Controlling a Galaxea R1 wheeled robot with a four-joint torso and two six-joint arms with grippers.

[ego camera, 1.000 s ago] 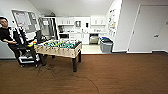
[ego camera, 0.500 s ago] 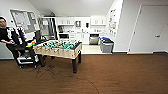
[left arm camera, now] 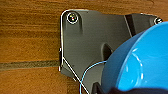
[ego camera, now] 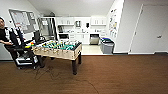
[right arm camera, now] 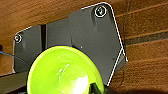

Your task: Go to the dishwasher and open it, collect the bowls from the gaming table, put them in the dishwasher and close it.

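You have a glossy bright blue round bowl (left arm camera: 140, 62) at your left wrist and a shiny yellow-green round bowl (right arm camera: 63, 72) at your right, over brown wood floor (ego camera: 120, 75); whether either set of jaws grips, you cannot tell. The stainless-steel dishwasher (ego camera: 94, 39) sits upper centre, behind the green-field football table (ego camera: 58, 48).

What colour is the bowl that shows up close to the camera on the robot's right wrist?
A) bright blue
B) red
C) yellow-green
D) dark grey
C: the right wrist view has a glossy yellow-green bowl close in front of the robot's dark plate, above the wooden floor; the bright blue bowl is in the left wrist view instead.
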